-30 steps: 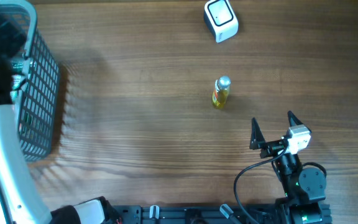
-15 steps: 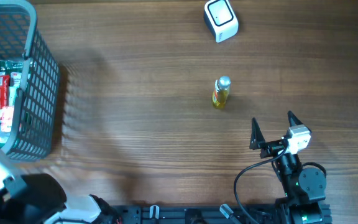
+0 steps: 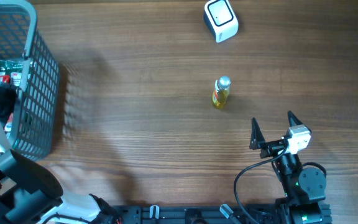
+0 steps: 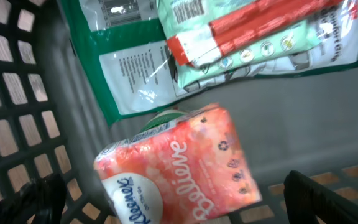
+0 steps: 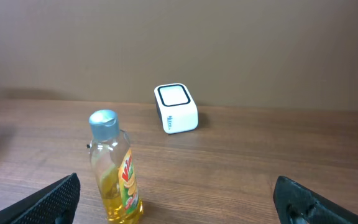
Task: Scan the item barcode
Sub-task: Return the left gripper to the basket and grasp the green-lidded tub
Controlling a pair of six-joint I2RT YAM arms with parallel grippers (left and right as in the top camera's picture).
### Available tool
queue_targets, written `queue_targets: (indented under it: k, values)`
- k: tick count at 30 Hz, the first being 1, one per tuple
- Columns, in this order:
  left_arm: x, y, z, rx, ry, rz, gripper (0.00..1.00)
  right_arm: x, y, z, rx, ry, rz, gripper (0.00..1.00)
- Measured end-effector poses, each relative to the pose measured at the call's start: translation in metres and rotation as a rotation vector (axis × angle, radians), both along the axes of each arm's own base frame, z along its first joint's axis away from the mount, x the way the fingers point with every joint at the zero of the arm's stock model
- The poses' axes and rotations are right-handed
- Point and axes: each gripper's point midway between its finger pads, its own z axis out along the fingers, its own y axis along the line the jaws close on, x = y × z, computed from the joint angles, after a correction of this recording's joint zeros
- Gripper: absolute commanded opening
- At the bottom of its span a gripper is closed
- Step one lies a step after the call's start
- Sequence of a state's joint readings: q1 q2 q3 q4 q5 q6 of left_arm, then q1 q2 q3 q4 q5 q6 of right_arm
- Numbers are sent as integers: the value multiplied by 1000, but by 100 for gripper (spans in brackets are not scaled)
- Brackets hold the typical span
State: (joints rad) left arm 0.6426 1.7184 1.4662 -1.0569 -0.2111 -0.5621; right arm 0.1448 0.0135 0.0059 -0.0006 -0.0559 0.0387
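Jaws apart, tissue pack (image 4: 179, 168) cut off below

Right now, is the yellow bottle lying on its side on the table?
No, the yellow bottle stands upright on the table, its grey cap on top, as the right wrist view shows.

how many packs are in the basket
At least 4 visible: an orange Kleenex pack nearest the left wrist camera, a mint pack with a red pack on top beyond it, and a dark green pack underneath that. More may be hidden below.
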Motion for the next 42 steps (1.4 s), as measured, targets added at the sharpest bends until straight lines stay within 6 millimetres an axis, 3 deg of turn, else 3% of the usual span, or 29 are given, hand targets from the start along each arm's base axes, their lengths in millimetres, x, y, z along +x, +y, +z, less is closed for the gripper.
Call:
queue_targets:
  k: [13, 20, 23, 28, 31, 39, 42]
  values:
    - [0, -1, -27, -41, 41, -2, 100, 0, 0, 0, 0, 0, 0, 100]
    - [4, -3, -42, -74, 55, -7, 92, 0, 0, 0, 0, 0, 0, 100]
    - [4, -4, -50, -90, 70, -10, 83, 0, 0, 0, 0, 0, 0, 100]
    - [7, -3, -53, -88, 57, -11, 78, 0, 0, 0, 0, 0, 0, 100]
    - [4, -6, -66, -93, 62, -14, 57, 0, 0, 0, 0, 0, 0, 100]
    - [2, -4, -66, -82, 63, -8, 45, 0, 0, 0, 0, 0, 0, 100]
    - [4, -4, -60, -87, 54, -10, 32, 0, 0, 0, 0, 0, 0, 100]
